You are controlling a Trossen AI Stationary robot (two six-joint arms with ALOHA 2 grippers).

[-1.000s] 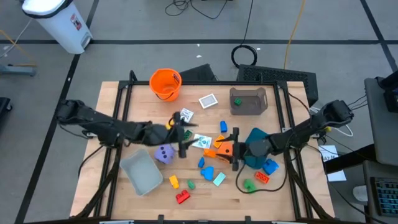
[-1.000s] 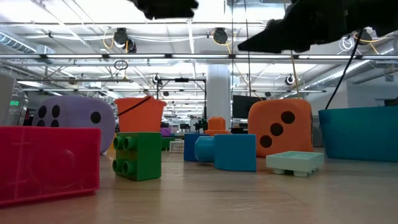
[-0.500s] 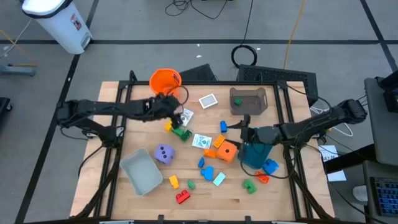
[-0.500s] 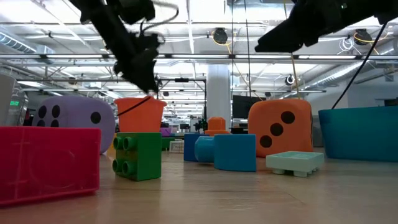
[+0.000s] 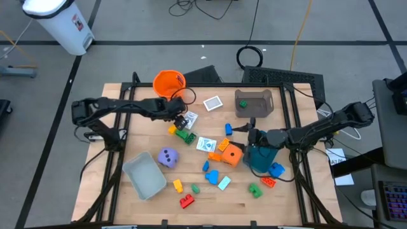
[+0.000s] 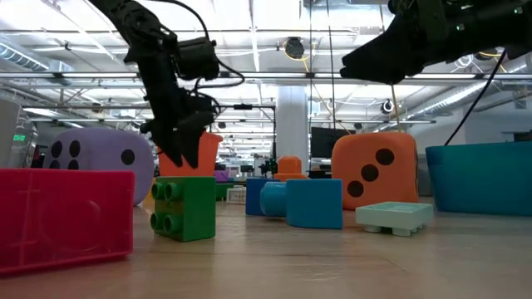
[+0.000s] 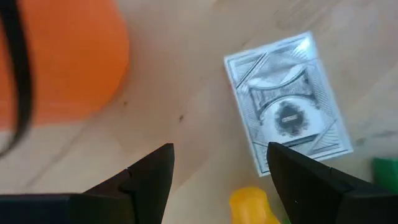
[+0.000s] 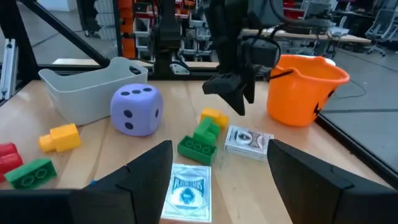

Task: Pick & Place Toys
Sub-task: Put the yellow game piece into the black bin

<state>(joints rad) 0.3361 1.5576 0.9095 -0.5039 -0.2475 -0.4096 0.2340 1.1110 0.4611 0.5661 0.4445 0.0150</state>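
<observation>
— Two views disagree on detail: from overhead, only a small white card [image 5: 189, 119] under the left gripper [image 5: 180, 116]; from the left wrist, patterned card back [image 7: 286, 102] plain, lying just past the spread, empty fingers [image 7: 152, 174], beside the orange bucket [image 7: 59, 59].

— And the right gripper [image 5: 245, 131]?

— Parted, holding nothing, raised near the orange die [image 5: 231, 154], over the teal bin [image 5: 261, 159].

— Surface, room?

— Pale wooden table [image 5: 216, 197]; grey floor around, ceiling lights beyond.
</observation>
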